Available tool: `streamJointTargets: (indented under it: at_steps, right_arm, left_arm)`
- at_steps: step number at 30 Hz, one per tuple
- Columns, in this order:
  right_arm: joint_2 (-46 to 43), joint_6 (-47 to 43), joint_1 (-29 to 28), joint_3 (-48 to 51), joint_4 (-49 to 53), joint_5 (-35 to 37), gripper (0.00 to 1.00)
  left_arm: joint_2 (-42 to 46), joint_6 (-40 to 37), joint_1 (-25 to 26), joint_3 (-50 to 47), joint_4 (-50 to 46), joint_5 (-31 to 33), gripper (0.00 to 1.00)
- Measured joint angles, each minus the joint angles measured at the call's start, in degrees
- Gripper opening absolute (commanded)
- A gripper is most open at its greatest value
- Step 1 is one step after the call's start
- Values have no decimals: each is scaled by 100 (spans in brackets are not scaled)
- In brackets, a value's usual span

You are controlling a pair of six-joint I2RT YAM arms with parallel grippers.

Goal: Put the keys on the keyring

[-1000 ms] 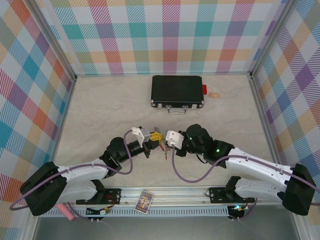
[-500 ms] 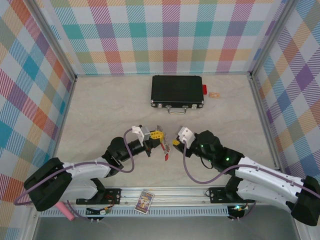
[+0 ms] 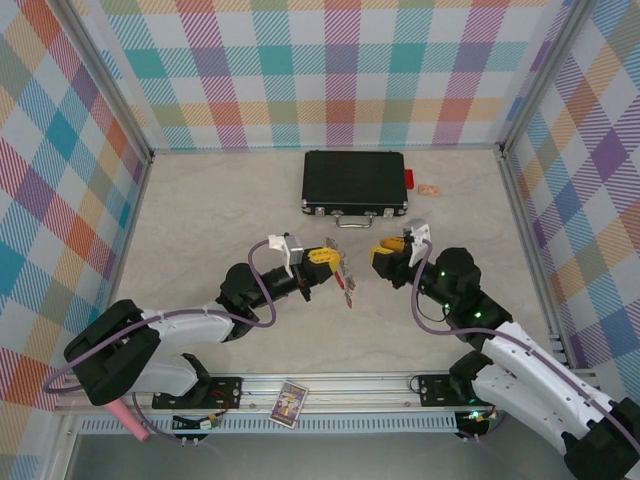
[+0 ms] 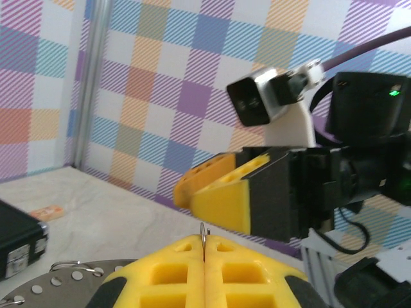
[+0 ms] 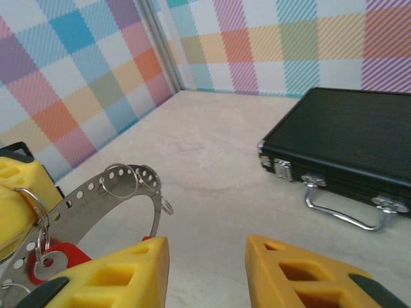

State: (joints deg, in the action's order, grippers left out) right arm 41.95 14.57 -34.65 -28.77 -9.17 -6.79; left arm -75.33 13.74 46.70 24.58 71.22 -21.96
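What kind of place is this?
Likely a robotics lab test cell: the left arm and right arm bolted to a rail, a table boxed in by checked walls, and a black case.

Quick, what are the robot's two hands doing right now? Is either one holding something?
Left gripper: closed, holding the keyring.
Right gripper: open, holding nothing.
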Motion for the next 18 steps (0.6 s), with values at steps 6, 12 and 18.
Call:
streamJointTargets:
  at_steps: [6,12,18]
  right_arm:
    - [236,382,96,0,-382,-717,36]
    - [374,546,101,-2,-610,-1167,36]
    - [415,739,175,-4,-857,-1558,34]
  left_arm:
    - [0,323,0,192,114,-267,0]
    - [0,452,0,195,116,-378,0]
    - [0,472,-2,195,116,-391,0]
